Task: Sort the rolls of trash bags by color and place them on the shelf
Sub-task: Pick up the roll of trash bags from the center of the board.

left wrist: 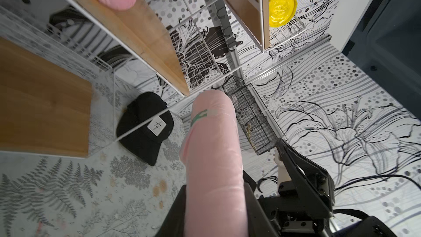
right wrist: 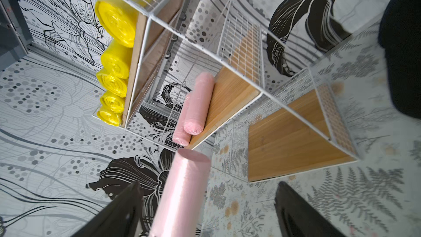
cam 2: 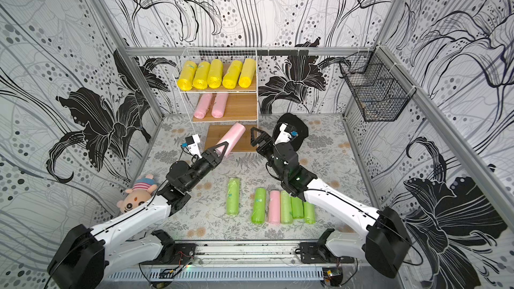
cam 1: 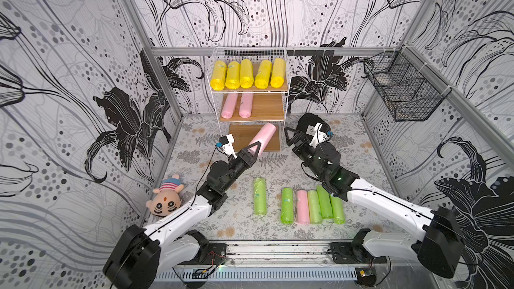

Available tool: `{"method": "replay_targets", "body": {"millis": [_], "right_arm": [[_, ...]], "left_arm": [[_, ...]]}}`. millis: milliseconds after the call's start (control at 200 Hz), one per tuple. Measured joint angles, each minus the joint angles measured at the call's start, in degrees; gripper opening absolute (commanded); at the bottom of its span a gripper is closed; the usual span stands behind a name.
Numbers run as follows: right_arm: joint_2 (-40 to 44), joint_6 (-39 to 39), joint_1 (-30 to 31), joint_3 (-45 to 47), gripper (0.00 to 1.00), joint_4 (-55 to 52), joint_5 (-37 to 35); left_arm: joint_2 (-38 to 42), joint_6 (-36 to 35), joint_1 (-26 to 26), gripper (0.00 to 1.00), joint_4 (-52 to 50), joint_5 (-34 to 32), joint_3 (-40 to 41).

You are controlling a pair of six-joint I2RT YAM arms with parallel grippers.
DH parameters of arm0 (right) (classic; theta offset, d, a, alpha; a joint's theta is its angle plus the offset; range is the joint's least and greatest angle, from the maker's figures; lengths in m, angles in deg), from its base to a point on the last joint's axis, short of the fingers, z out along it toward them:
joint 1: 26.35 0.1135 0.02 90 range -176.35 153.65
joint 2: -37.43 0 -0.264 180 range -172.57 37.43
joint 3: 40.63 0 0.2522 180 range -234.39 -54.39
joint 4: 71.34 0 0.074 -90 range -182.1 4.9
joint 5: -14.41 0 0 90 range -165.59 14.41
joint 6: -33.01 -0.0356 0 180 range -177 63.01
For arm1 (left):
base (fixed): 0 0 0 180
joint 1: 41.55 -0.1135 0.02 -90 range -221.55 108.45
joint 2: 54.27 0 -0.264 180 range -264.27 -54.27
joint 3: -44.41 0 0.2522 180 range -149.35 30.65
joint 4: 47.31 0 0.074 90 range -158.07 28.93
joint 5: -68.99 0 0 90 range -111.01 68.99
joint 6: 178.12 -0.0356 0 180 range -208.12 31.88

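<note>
While the pink roll [cam 1: 265, 134] tilts up in front of the shelf's [cam 1: 267, 107] lowest board, the left gripper [cam 1: 254, 148] clamps its lower end. The right gripper [cam 1: 292, 137], fingers wide and empty, hangs just beside the shelf's right post.

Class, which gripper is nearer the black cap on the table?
Right. The right gripper hangs open just beside the black cap; the left gripper is farther off, before the shelf, shut on a pink roll.
</note>
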Motion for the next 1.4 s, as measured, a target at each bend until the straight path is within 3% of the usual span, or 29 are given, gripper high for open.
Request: {"method": "replay_targets", "body": {"millis": [220, 481, 796, 1217, 1402], "right_arm": [[1.7, 10.9, -0.2, -1.9, 0.94, -8.5, -2.9], [2.5, 16.8, -0.2, -2.1, 0.93, -13.7, -5.5], [2.6, 17.8, -0.2, -2.1, 0.93, -15.4, -5.8], [2.6, 17.8, -0.4, -2.1, 0.93, -16.2, -5.8], [2.6, 17.8, -0.5, -2.1, 0.93, -16.2, -5.8]], "left_arm": [[2.8, -16.1, 2.3, 0.00, -19.9, -10.0, -12.7], [-6.4, -33.4, 3.3, 0.00, -32.9, -19.9, -26.0], [-19.4, -47.5, 3.2, 0.00, -33.7, -26.5, -32.9], [-33.5, -54.9, -1.3, 0.00, -29.9, -26.9, -43.5], [-39.2, -59.1, -1.7, 0.05, -28.9, -28.9, -49.0]]}}
